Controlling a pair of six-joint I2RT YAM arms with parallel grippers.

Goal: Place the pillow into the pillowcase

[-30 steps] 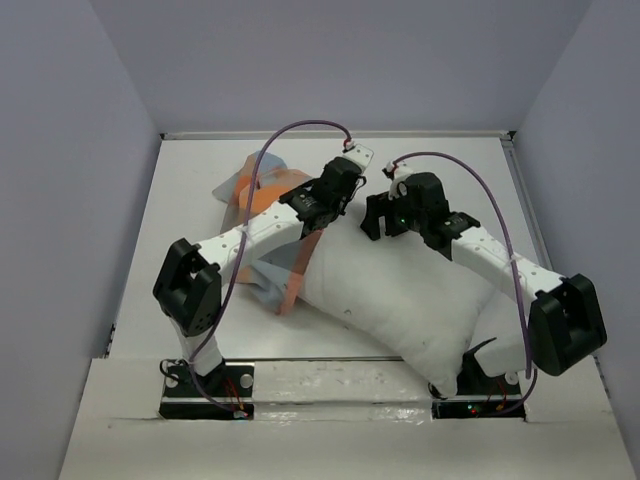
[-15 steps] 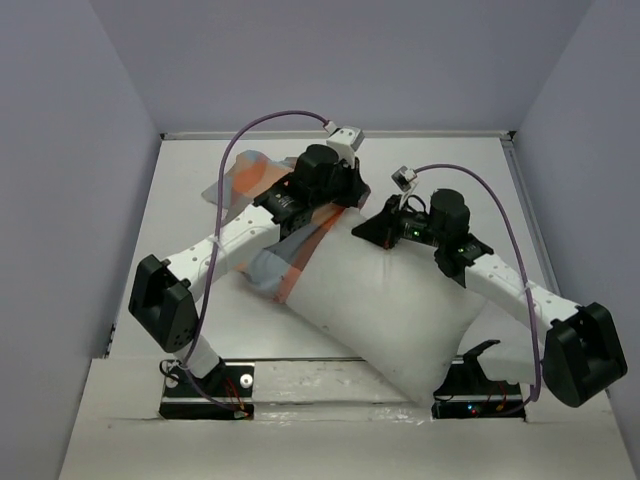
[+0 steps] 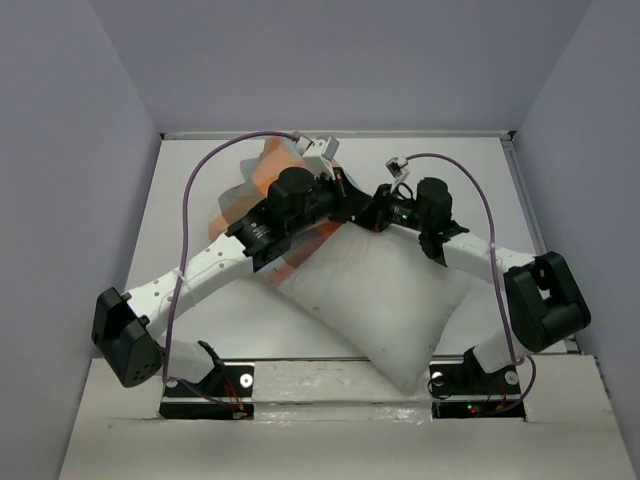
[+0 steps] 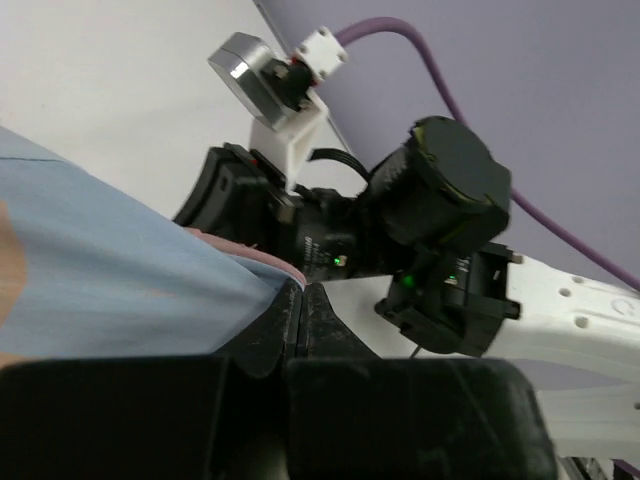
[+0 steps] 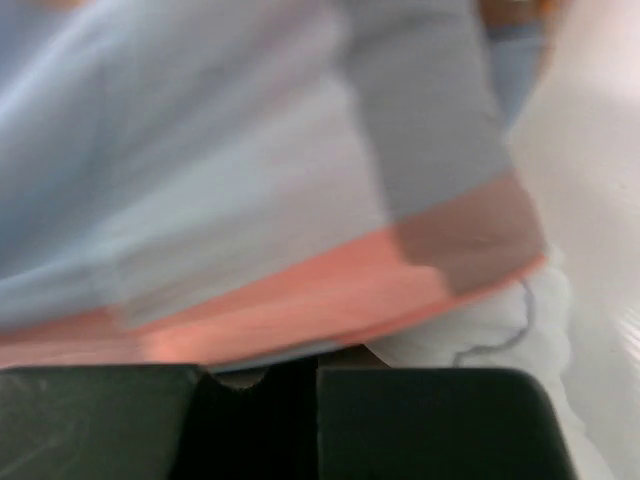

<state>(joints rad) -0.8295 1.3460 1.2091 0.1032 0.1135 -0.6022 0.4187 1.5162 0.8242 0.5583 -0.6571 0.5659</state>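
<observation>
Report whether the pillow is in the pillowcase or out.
Mostly out: nearly all of the white pillow lies bare. The pillowcase bunches at its far-left corner; whether that corner is inside, cannot tell.

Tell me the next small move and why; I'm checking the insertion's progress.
Probably open the left claw to let go of the pillowcase and grip it anew: it is shut on the blue fabric, and only the pillow's far corner looks covered.
</observation>
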